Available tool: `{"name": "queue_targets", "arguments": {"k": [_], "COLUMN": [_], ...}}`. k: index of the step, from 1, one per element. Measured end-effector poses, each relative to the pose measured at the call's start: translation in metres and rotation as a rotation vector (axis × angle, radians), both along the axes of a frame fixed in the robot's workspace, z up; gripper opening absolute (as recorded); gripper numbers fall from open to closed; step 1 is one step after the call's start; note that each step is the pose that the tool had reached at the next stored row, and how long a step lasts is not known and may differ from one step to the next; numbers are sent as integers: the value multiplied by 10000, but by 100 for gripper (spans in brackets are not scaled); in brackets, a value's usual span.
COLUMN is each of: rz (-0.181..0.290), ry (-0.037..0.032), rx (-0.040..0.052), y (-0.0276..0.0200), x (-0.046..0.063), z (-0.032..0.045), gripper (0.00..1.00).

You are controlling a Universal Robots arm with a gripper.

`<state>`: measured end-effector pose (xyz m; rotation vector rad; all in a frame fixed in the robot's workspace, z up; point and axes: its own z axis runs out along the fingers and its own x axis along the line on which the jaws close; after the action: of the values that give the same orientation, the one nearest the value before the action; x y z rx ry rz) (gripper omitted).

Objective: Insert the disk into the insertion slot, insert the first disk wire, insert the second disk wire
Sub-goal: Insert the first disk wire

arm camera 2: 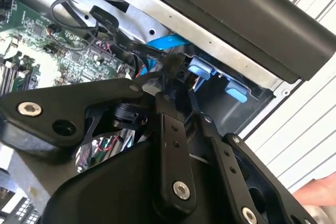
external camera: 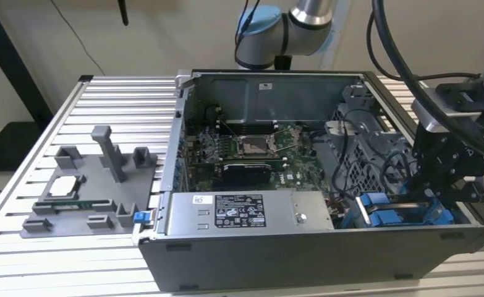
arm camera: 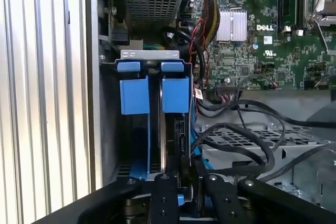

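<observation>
The disk (arm camera: 178,135) stands on edge in the insertion slot (arm camera: 152,69) of the grey drive cage, held in its blue carrier frame (arm camera: 175,93). A second blue carrier (arm camera: 134,94) sits in the bay beside it. My gripper (arm camera: 181,169) hangs right over the disk's exposed end, at the case's corner on the exterior view's right (external camera: 441,189). In the second wrist view the gripper (arm camera 2: 171,85) is open beside a black wire connector (arm camera 2: 172,66), whose black cable trails back toward the motherboard. The connector is at the disk's end; whether it is seated I cannot tell.
Loose black cables (arm camera: 247,135) loop over the cage next to the disk. The motherboard (external camera: 250,148) and grey power-supply box (external camera: 242,213) fill the case. A grey fixture (external camera: 93,185) with parts stands on the slatted table. A fingertip (arm camera 2: 315,195) shows near the case edge.
</observation>
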<state>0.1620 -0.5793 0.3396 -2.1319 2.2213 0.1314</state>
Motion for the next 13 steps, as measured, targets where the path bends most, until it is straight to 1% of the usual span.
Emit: {"name": "queue_targets", "arguments": {"k": [4,6,7,10,13], "rz": [-2,-3,-4,-7,-7], "ry": [0,0,0,0,3], "rx": [0,5,4,6,1], "y": [0,0,0,7,34], "x": [-3,-3,-3,0,79], "z": [175,242,259,261,261], "gripper": [100,100,100,100,100]}}
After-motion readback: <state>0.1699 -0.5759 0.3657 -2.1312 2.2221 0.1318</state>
